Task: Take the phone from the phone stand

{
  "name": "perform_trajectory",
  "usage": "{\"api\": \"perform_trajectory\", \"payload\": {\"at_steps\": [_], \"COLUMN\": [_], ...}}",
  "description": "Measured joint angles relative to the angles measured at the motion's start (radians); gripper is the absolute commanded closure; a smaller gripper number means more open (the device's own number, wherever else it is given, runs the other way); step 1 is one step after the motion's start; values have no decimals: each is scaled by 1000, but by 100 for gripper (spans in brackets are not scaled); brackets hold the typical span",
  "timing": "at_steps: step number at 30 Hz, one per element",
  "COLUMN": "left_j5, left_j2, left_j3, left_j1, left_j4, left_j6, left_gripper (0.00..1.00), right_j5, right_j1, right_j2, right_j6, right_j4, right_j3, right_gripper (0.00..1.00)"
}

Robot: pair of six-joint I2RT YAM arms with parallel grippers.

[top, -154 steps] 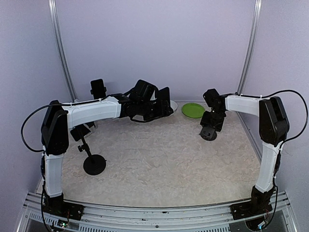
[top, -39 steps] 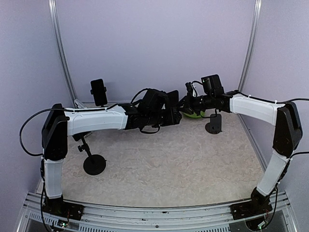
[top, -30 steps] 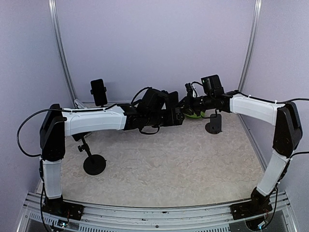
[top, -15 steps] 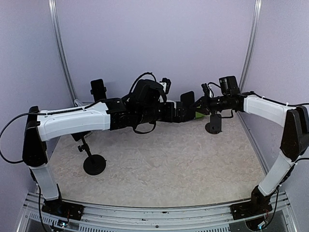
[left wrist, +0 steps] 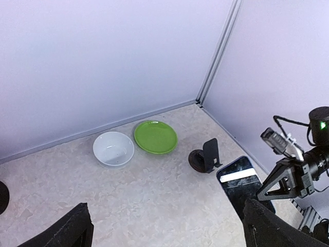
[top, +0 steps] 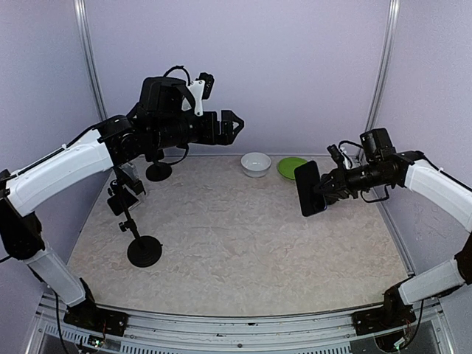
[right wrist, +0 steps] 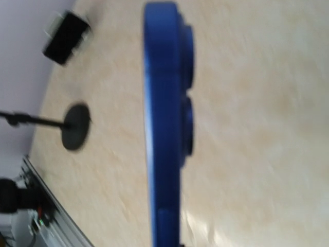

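Observation:
The phone (top: 310, 189) hangs upright in the air above the right half of the table, with my right gripper (top: 325, 189) shut on its edge. In the left wrist view the phone (left wrist: 241, 180) shows a dark screen, just in front of the small black phone stand (left wrist: 205, 154), which stands bare. The right wrist view shows the phone's blue edge (right wrist: 162, 128), close and blurred. My left gripper (top: 230, 127) is raised high at the back left, open and holding nothing, far from the phone.
A white bowl (top: 256, 164) and a green plate (top: 293, 168) sit at the back. A tall black clamp stand (top: 140, 247) is at the left. Another round stand base (top: 158, 172) shows behind my left arm.
My left arm has swung up and back to the left, away from the phone. My right arm has drawn back to the right with the phone in its grip.

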Motion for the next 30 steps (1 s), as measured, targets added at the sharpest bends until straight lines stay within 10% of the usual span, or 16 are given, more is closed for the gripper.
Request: {"api": "perform_trajectory", "payload": {"at_steps": [14,30], "left_j5": [156,254], "left_j2": [-162,-180], "left_j3": [-159,-177], "left_j1": [2,64], "left_j4": [32,159], "left_j6": [26,19], "left_gripper": [1,1], "right_j5": [74,63], "right_j1": [-153,-385], "right_j2": [-127,215], "right_j6": [-112,-324], "right_j4": [-167,-140], "right_j3": [-330,-232], "right_gripper": [100,100]}}
